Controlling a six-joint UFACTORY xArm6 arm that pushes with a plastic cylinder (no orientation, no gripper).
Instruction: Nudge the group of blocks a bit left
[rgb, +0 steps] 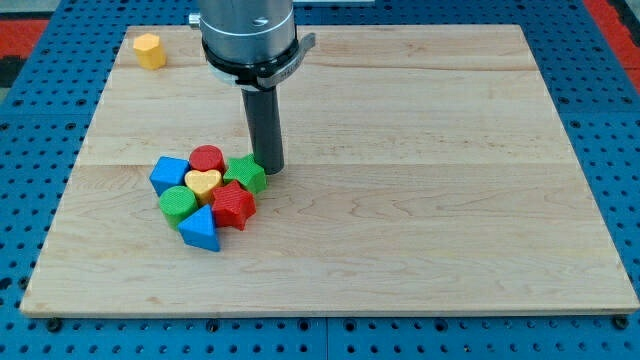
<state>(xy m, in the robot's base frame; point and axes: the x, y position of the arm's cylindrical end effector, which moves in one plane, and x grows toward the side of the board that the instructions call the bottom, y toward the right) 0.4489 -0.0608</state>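
A tight group of blocks sits left of the board's middle. It holds a red cylinder (207, 158), a green star (245, 173), a yellow heart (203, 183), a blue cube (168, 175), a green cylinder (178, 203), a red block (234, 205) and a blue triangular block (200, 229). My tip (270, 168) rests on the board at the group's right edge, right next to the green star. The dark rod rises from it to the arm's metal end at the view's top.
A lone yellow block (149, 50) lies near the wooden board's (420, 200) top left corner. Blue perforated surface (40, 200) surrounds the board on all sides.
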